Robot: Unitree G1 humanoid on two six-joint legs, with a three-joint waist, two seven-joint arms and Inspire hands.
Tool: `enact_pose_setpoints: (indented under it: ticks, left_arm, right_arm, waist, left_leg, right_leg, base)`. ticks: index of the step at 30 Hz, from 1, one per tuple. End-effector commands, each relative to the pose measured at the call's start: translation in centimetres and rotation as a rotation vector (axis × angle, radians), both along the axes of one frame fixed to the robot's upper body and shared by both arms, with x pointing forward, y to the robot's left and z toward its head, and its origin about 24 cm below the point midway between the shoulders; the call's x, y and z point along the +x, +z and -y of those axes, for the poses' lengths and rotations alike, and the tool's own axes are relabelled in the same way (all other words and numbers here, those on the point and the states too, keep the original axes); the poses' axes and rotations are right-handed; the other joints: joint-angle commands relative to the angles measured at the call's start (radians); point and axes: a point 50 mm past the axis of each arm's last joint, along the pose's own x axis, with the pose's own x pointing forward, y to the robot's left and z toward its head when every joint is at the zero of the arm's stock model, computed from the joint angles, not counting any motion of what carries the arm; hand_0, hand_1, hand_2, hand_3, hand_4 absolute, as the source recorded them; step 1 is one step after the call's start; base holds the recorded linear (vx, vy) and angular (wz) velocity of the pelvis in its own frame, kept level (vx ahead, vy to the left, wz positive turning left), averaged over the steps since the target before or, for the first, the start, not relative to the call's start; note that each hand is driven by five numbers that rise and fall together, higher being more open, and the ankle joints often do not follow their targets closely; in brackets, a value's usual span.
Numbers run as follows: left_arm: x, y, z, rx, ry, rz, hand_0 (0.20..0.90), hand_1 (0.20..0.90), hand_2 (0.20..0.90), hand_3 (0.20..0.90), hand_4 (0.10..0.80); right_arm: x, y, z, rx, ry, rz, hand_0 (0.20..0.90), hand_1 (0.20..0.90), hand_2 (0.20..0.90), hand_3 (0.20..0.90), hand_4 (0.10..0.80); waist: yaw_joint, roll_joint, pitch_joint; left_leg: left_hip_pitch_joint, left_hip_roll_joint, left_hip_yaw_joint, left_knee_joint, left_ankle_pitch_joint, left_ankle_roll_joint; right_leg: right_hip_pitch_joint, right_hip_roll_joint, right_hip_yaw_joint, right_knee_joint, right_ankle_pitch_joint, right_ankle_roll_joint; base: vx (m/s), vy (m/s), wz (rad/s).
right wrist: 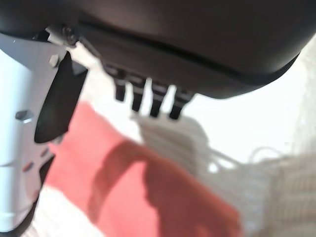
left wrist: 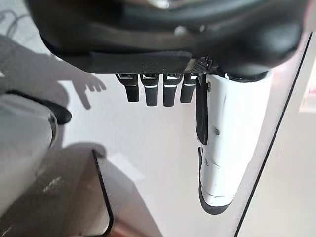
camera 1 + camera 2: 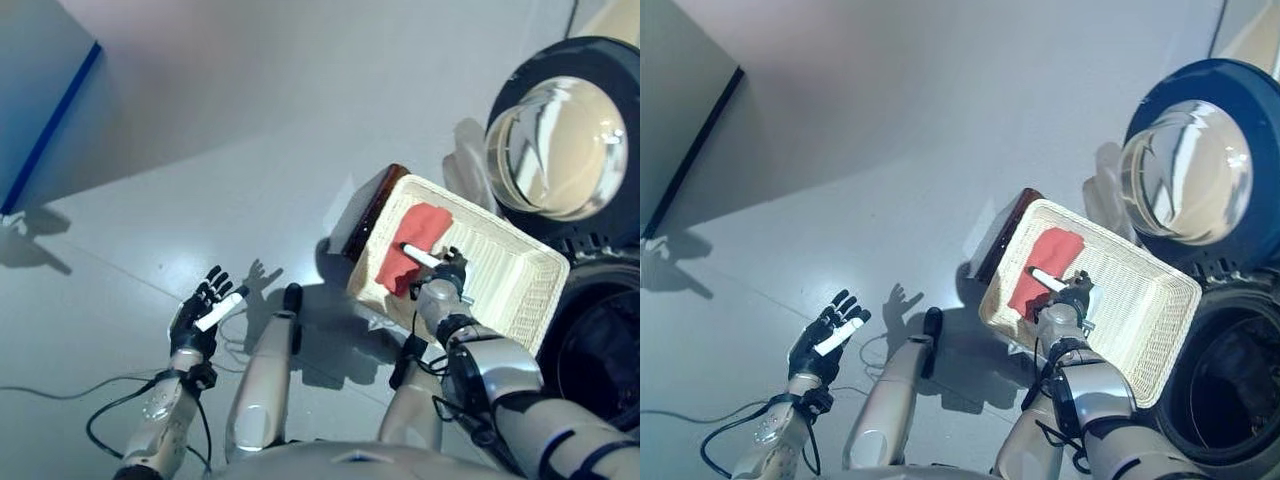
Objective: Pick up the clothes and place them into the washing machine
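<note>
A red cloth (image 3: 412, 250) is seen lying crumpled in the near-left part of a white woven basket (image 3: 510, 285), which is propped on a dark brown stand (image 3: 370, 212) on the grey floor (image 3: 250, 110). The right hand (image 3: 443, 275) is held just above the cloth, over the basket's near rim; in the right wrist view its fingers (image 1: 148, 101) are shown straight and apart from the white-covered thumb, with nothing gripped and the red fabric spread past them. Just beyond the basket on the right, the round glass door (image 3: 555, 148) of the washing machine (image 3: 600, 330) is swung open, and the dark drum opening is seen below it. Well apart on the left, the left hand (image 3: 203, 313) is raised over bare floor, its fingers (image 2: 153, 91) extended and empty.
</note>
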Motion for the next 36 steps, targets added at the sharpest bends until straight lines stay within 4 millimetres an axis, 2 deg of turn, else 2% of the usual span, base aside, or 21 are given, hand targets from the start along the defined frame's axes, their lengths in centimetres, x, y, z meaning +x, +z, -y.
enact_pose_setpoints:
  ticks: [1,2,5,15,16,21,22,23,25,28,31,36]
  left_arm:
    - [1.2,3.5,-1.6,0.093,-0.034,0.172,0.900,0.900,0.900,0.900,0.800]
    - [1.2,3.7,-1.7,0.098,-0.040,0.178,0.900,0.900,0.900,0.900,0.800]
    - [1.3,3.9,-1.9,0.110,-0.045,0.184,0.900,0.900,0.900,0.900,0.800]
    - [1.6,4.5,-2.1,0.125,-0.039,0.203,0.900,0.900,0.900,0.900,0.800]
    - [1.7,4.9,-2.1,0.129,-0.045,0.215,0.900,0.900,0.900,0.900,0.800]
    - [1.7,5.5,-2.3,0.138,-0.050,0.238,0.900,0.900,0.900,0.900,0.800]
    - [1.8,5.7,-2.3,0.140,-0.050,0.244,0.900,0.900,0.900,0.900,0.800]
    - [1.8,5.9,-2.4,0.140,-0.046,0.250,0.900,0.900,0.900,0.900,0.800]
    - [1.8,6.1,-2.6,0.139,-0.034,0.258,0.900,0.900,0.900,0.900,0.800]
    - [1.8,6.4,-2.5,0.136,-0.031,0.269,0.900,0.900,0.900,0.900,0.800]
    - [1.8,6.3,-2.5,0.124,-0.024,0.268,0.900,0.900,0.900,0.900,0.800]
    - [1.4,5.7,-2.5,0.121,-0.018,0.238,0.900,0.900,0.900,0.900,0.800]
  right_arm:
    - [-0.6,-0.1,1.5,-0.037,-0.033,-0.021,0.900,0.900,0.900,0.900,0.800]
    - [-1.4,-0.8,1.8,-0.035,-0.038,-0.065,0.900,0.900,0.900,0.900,0.800]
    - [-2.1,-1.4,2.1,-0.036,-0.042,-0.101,0.900,0.900,0.900,0.900,0.800]
    - [-2.4,-1.9,1.6,-0.099,0.028,-0.169,0.900,0.900,0.900,0.900,0.800]
    - [-2.5,-2.1,1.5,-0.105,0.040,-0.187,0.900,0.900,0.900,0.900,0.800]
    - [-3.7,-2.5,3.1,-0.070,-0.033,-0.238,0.900,0.900,0.900,0.900,0.800]
    - [-3.9,-2.6,3.4,-0.071,-0.045,-0.245,0.606,0.606,0.606,0.606,0.590]
    - [-4.2,-2.8,3.6,-0.068,-0.054,-0.258,0.444,0.444,0.444,0.444,0.475]
    - [-4.6,-3.0,3.8,-0.056,-0.071,-0.269,0.200,0.200,0.200,0.200,0.300]
    - [-5.0,-3.1,4.3,-0.060,-0.080,-0.274,0.200,0.200,0.200,0.200,0.300]
    - [-5.2,-3.1,4.7,-0.059,-0.088,-0.274,0.200,0.200,0.200,0.200,0.300]
    - [-5.2,-3.1,4.9,-0.053,-0.101,-0.265,0.200,0.200,0.200,0.200,0.300]
  waist:
    - [0.032,-0.002,-0.013]
    - [0.046,-0.002,-0.014]
    - [0.063,-0.003,-0.017]
    - [0.101,-0.017,-0.006]
    - [0.107,-0.017,-0.009]
    - [0.128,-0.007,0.002]
    - [0.131,-0.005,0.004]
    - [0.131,-0.005,0.007]
    - [0.133,-0.003,0.011]
    - [0.129,0.003,0.016]
    - [0.119,0.014,0.010]
    - [0.109,0.020,0.005]
  left_leg:
    - [-0.007,0.054,-0.038,-0.007,-0.011,-0.109]
    - [-0.017,0.047,-0.045,-0.006,-0.010,-0.110]
    - [-0.029,0.039,-0.050,-0.003,-0.011,-0.109]
    - [-0.079,0.018,-0.070,0.015,-0.016,-0.103]
    - [-0.079,0.026,-0.074,0.028,-0.054,-0.106]
    - [-0.112,0.018,-0.087,0.055,-0.067,-0.099]
    - [-0.120,0.018,-0.087,0.066,-0.071,-0.096]
    - [-0.124,0.018,-0.091,0.077,-0.079,-0.091]
    - [-0.138,0.017,-0.098,0.111,-0.093,-0.081]
    - [-0.176,0.013,-0.110,0.187,-0.126,-0.062]
    - [-0.191,0.018,-0.110,0.224,-0.143,-0.057]
    - [-0.191,0.035,-0.100,0.263,-0.160,-0.052]
  right_leg:
    - [0.076,-0.060,0.001,-0.101,0.127,0.012]
    - [0.087,-0.066,-0.013,-0.106,0.127,0.014]
    - [0.100,-0.068,-0.034,-0.117,0.129,0.018]
    - [0.114,-0.070,-0.071,-0.137,0.139,0.023]
    - [0.121,-0.062,-0.075,-0.127,0.107,0.025]
    - [0.098,-0.068,-0.082,-0.094,0.090,0.025]
    - [0.088,-0.070,-0.079,-0.083,0.084,0.024]
    - [0.076,-0.070,-0.074,-0.067,0.078,0.024]
    - [0.045,-0.067,-0.051,-0.025,0.062,0.021]
    - [-0.020,-0.072,-0.017,0.069,0.022,0.017]
    - [-0.065,-0.075,0.007,0.139,-0.017,0.014]
    - [-0.107,-0.070,0.047,0.191,-0.047,0.006]
  base:
    - [0.030,-0.032,0.29]
    - [0.030,-0.031,0.27]
    - [0.031,-0.023,0.30]
    - [0.022,-0.022,0.11]
    - [0.095,-0.085,0.15]
    - [0.020,-0.015,0.10]
    - [-0.003,0.010,0.04]
    - [-0.002,0.017,0.04]
    - [-0.004,0.018,0.01]
    - [-0.013,0.034,-0.06]
    - [0.000,0.043,-0.04]
    - [0.006,0.040,-0.12]
